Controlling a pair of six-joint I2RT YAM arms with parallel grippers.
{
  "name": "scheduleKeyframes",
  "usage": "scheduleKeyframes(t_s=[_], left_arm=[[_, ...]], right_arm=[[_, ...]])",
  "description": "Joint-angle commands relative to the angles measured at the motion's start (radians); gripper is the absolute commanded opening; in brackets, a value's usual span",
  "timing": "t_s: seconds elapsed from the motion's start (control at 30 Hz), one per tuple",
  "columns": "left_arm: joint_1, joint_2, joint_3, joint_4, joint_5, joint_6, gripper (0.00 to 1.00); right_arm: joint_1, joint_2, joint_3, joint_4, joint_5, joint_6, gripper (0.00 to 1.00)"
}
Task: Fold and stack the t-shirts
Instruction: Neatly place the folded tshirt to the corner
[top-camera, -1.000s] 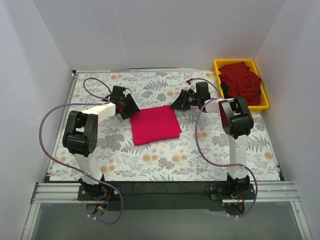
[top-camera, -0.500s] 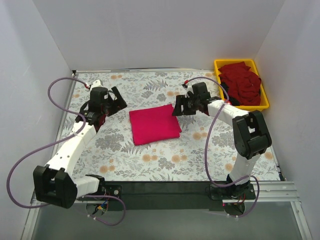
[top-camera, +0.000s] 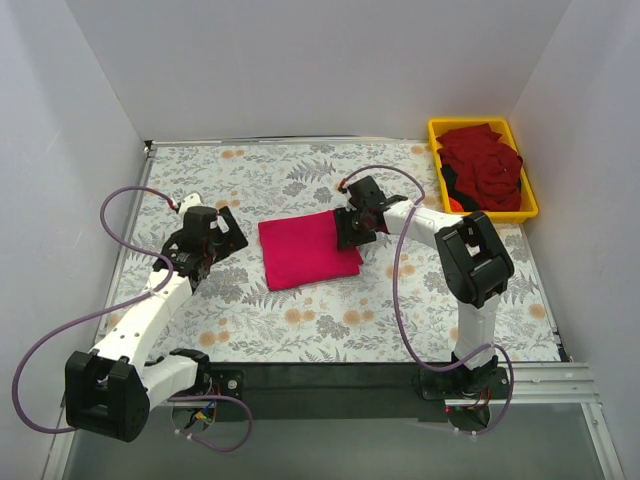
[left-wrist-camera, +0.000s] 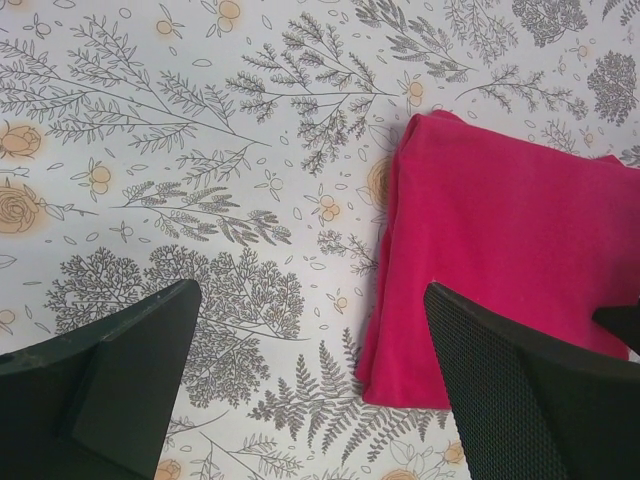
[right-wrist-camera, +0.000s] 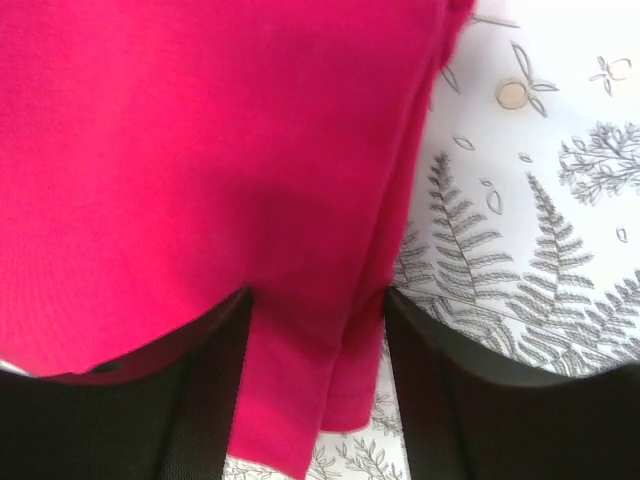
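Note:
A bright magenta-pink t-shirt (top-camera: 308, 250) lies folded into a rectangle on the floral table top. My left gripper (top-camera: 232, 238) hovers just left of it, open, with bare table between its fingers; in the left wrist view that gripper (left-wrist-camera: 310, 300) has the t-shirt (left-wrist-camera: 510, 230) beside its right finger (left-wrist-camera: 520, 380). My right gripper (top-camera: 348, 232) sits low at the shirt's right edge. In the right wrist view this gripper (right-wrist-camera: 318, 300) is open, its jaws straddling a strip of the folded shirt's (right-wrist-camera: 200, 150) edge. Darker crimson t-shirts (top-camera: 485, 165) are heaped in the bin.
The yellow plastic bin (top-camera: 529, 185) stands at the back right corner, beside the right wall. White walls close the table on the left, back and right. Purple cables loop from both arms over the table.
The left gripper has let go at the shirt's left edge, opened and drawn back to the left. The right gripper has moved toward the front and down onto the shirt's right edge.

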Motion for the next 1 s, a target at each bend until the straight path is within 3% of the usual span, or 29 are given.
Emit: scheduleKeyframes(t_s=[0.0,0.17,0.2,0.3,0.6,0.73,0.97], left_arm=[[-0.001,0.011,-0.028,0.067,-0.03,0.009,0.87],[-0.001,0.019,-0.051,0.065,-0.048,0.024,0.86],[-0.001,0.012,-0.053,0.068,-0.05,0.025,0.86],[-0.001,-0.001,-0.054,0.071,-0.061,0.032,0.86],[-0.001,-0.012,-0.053,0.068,-0.062,0.042,0.86],[-0.001,-0.012,-0.053,0.065,-0.067,0.045,0.86],[-0.001,-0.043,-0.056,0.064,-0.064,0.044,0.86]], right_arm=[[0.036,0.055,0.035,-0.039,0.045,0.009,0.49],[0.053,0.04,0.027,-0.145,0.095,-0.02,0.28],[0.053,0.008,0.013,-0.16,0.142,-0.032,0.17],[0.025,-0.078,-0.078,-0.205,0.209,-0.073,0.01],[-0.178,-0.252,-0.324,-0.245,0.419,-0.288,0.01],[-0.289,-0.252,-0.367,-0.242,0.578,-0.324,0.01],[-0.412,-0.226,-0.425,-0.193,0.729,-0.373,0.01]])
